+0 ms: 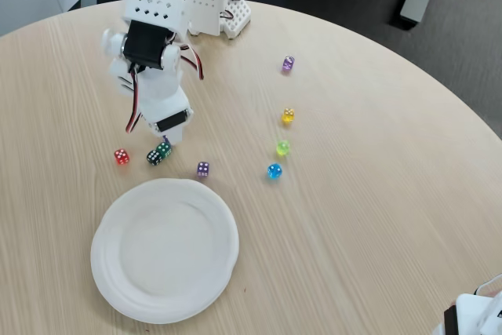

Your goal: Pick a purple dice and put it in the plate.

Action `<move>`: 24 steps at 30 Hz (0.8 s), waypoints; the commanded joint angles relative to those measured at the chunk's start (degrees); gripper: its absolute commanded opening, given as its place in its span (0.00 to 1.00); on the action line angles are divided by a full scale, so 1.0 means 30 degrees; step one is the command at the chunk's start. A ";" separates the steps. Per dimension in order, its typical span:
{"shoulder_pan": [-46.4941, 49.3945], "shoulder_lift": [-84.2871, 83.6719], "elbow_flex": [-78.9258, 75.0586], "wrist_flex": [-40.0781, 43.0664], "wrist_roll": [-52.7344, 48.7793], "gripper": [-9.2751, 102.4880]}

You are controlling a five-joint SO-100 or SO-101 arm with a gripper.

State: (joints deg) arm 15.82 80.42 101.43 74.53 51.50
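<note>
On the left of the fixed view, the plate (133, 272) lies flat on the pale wooden tabletop (376, 233), white, round and bare inside its raised rim. Just beyond its far edge sits a red die (121, 157). Right of that, the white arm reaches down so that its gripper (164, 145) hangs low over a purple die just behind a dark green one (158, 153); the wrist body hides the fingers, so I cannot tell whether the jaws are spread or pinched, nor whether they touch that die.

A little further right, just off the plate's far rim, rests a deep purple die (203, 169) with white pips. Past it a column of dice runs away from the camera: blue (274, 171), green (283, 147), yellow (288, 115), and at the far end another purple dice (288, 63), a tiny, deep-violet, see-through cube with white pips, sitting alone on bare wood, well apart from both gripper and plate.

By my reading the task is in its reaching step and nothing is gripped yet. The gripper seems placed over the right die. The next move calls for closing the jaws squarely right here on so small and smooth a cube, which could easily squirt out of an off-centre pinch.
</note>
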 commanded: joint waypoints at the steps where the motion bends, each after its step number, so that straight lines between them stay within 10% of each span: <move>1: 0.0059 0.0146 -0.0059 -0.0117 0.0117 0.17; 24: 0.0059 0.0146 -0.0059 -0.0117 0.0234 0.11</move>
State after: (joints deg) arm 15.82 80.42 101.43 74.53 51.59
